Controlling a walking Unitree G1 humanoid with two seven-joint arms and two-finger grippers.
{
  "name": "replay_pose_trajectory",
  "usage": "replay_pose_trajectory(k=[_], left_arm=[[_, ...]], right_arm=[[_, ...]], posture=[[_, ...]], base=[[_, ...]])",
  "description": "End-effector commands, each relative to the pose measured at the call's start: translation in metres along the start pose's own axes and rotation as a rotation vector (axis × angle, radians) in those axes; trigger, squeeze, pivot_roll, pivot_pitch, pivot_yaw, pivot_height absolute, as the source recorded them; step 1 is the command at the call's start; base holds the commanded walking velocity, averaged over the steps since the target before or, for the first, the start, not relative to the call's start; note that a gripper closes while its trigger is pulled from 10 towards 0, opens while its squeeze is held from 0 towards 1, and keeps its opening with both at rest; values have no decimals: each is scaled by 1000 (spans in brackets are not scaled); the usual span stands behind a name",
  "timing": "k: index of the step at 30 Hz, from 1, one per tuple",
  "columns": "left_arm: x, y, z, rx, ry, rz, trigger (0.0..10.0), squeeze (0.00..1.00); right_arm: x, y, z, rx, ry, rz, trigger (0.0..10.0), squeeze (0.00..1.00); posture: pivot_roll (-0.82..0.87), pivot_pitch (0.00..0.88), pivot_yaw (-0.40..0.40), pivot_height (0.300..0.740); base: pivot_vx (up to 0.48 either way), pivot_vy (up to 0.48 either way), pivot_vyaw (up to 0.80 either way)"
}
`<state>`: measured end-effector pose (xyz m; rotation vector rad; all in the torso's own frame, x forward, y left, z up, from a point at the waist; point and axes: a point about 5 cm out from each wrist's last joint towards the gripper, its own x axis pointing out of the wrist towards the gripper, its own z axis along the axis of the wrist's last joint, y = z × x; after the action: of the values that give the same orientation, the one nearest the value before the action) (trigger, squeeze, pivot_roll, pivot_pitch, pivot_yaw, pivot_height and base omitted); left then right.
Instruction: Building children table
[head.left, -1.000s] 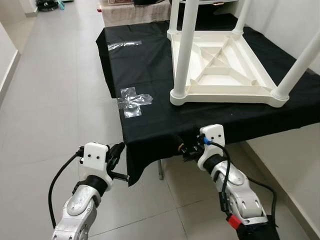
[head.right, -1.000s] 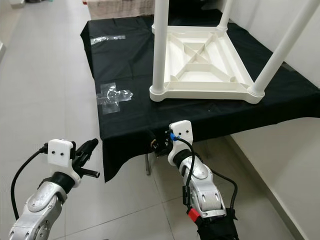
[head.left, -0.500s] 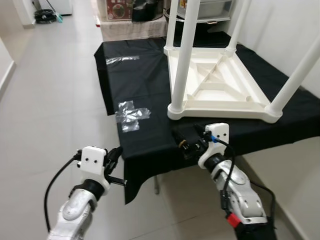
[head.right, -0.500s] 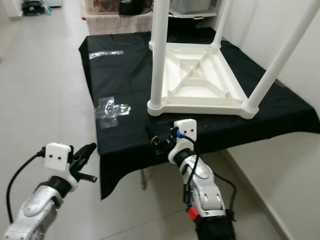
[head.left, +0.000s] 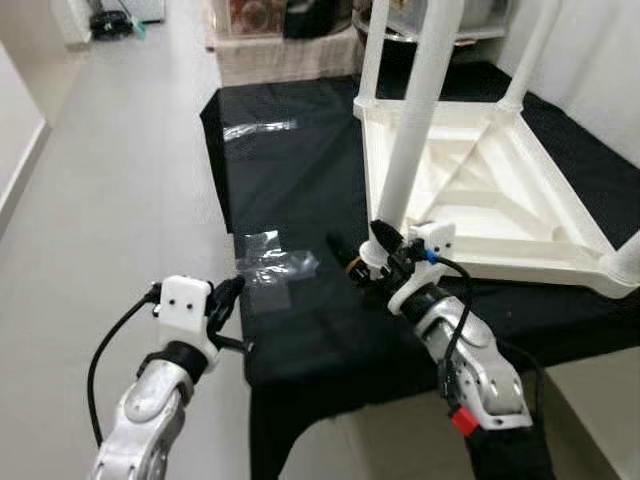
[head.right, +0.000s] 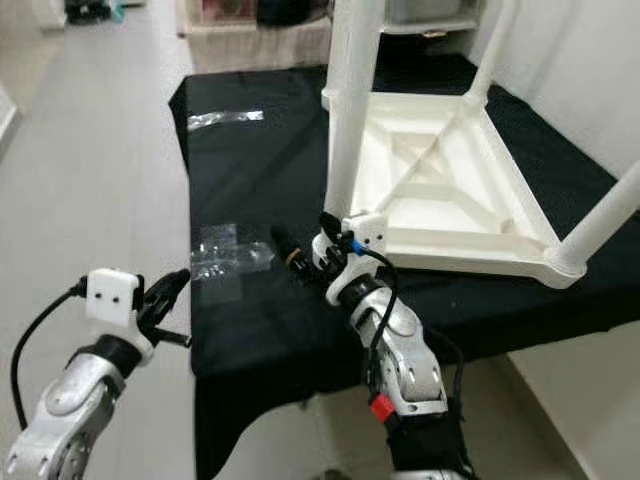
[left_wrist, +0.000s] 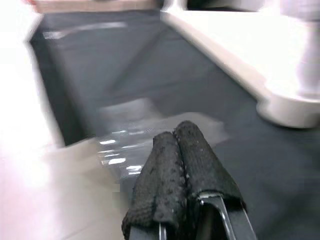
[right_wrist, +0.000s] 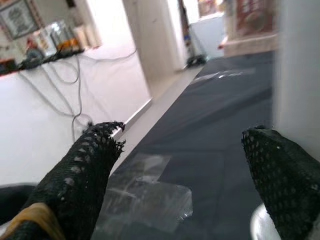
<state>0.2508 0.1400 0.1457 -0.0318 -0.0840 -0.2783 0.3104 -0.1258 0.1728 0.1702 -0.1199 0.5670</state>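
Right gripper (head.left: 362, 250) has come up from the table edge to the near leg (head.left: 415, 130) of the upturned white table (head.left: 500, 190), fingers spread wide beside the leg's base. Left gripper (head.left: 228, 295) hangs off the black cloth's (head.left: 290, 170) near-left corner, fingertips (left_wrist: 175, 165) pressed together. Table lies top-down on the cloth, legs pointing up. Clear tape (head.left: 270, 268) sits between the grippers.

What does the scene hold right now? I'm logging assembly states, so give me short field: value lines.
Work surface: black cloth
Children table: upside down on the cloth, white legs pointing up
Right gripper: open, beside the base of the near leg
Left gripper: shut, near the cloth's edge
Clear tape: stuck on the cloth
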Motion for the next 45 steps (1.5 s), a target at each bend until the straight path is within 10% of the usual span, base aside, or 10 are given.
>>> replay_pose_trajectory(k=[1,10,11,12,13,27,28,30,31,45], left_arm=[[-4,7,-4,17,27,20,10000,0],[-7,7,-5,13,34,28,10000,0],[-8,6,-6,13,36,28,10000,0],[-8,6,-6,13,36,28,10000,0],[-8,6,-6,13,38,28,10000,0],[-10,7,-9,14,55,18,10000,0],[-10,7,-9,14,57,15,10000,0],[-11,7,-9,13,57,14,10000,0],[-11,7,-9,13,57,13,10000,0],[-12,7,-10,10,58,22,10000,0]], right_arm=[[-3,-16,6,3,-11,-95,10000,0],[-10,-10,0,7,74,51,10000,0],[-15,-8,0,14,88,106,10000,275],[-15,-8,0,14,88,106,10000,275],[-23,-9,0,10,117,164,10000,1000],[-58,-51,8,-159,265,35,10000,980],[-65,-59,11,-175,304,7,10000,302],[-67,-62,13,-187,317,3,10000,216],[-68,-65,15,-195,330,-1,10000,0],[-72,-84,23,-239,444,-47,10000,0]], posture=[[16,142,-39,740],[19,145,-48,740],[21,148,-53,740],[21,148,-53,740],[18,151,-51,740],[11,161,-51,740],[7,161,-53,740],[7,160,-53,740],[7,160,-53,740],[12,162,-66,740]], base=[[0,0,0],[0,0,0],[0,0,0],[0,0,0],[0,0,0],[0,0,0],[0,0,0],[0,0,0],[0,0,0],[0,0,0]])
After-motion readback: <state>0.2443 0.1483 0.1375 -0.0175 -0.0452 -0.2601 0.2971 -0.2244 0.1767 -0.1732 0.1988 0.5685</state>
